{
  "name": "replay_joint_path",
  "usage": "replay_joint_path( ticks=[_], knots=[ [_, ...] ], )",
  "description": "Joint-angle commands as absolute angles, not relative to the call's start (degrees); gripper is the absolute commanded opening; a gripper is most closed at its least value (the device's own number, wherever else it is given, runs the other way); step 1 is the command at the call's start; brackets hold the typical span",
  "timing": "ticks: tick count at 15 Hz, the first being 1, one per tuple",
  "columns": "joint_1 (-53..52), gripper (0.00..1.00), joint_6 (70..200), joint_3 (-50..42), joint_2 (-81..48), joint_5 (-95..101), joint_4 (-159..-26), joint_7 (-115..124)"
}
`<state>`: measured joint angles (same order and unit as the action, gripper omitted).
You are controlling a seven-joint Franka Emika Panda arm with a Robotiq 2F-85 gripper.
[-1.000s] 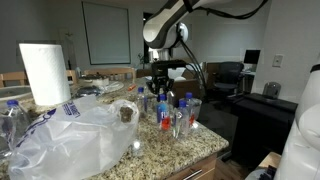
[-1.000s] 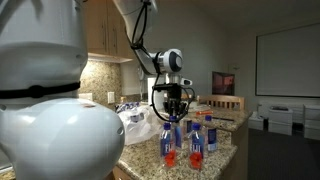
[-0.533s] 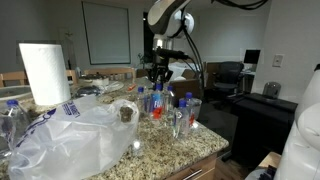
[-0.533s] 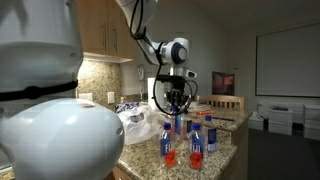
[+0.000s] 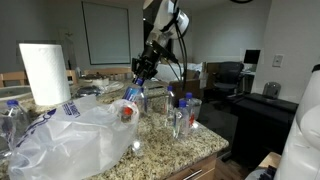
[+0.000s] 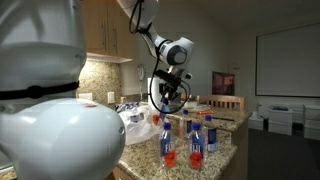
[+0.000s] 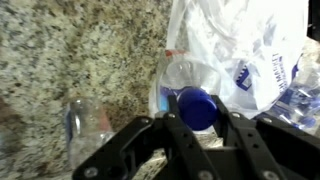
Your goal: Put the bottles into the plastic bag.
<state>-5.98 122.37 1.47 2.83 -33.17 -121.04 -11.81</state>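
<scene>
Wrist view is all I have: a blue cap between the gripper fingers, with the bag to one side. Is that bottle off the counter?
Observer: Yes. In an exterior view the held bottle hangs tilted from the gripper, above the counter and at the plastic bag's edge.
Operator: How many bottles are standing on the counter?
Observer: At least three standing bottles are clustered near the counter's corner, away from the bag.
Operator: Is there anything tall near the bag?
Observer: A white paper-towel roll stands upright behind the bag, apart from the gripper.
</scene>
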Motion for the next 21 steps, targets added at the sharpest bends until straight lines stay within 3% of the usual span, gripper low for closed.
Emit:
replay_joint_path(
  ticks=[1, 8, 21],
  knots=[
    [-5.91, 0.13, 120.82, 2.58, -5.71, -45.25, -115.08, -23.17],
    [-5.03, 0.13, 108.94, 6.8, -20.46, -50.08, -103.89, -27.59],
    [-7.9, 0.13, 100.71, 10.51, -29.62, -43.98, -96.33, -23.34]
  ],
)
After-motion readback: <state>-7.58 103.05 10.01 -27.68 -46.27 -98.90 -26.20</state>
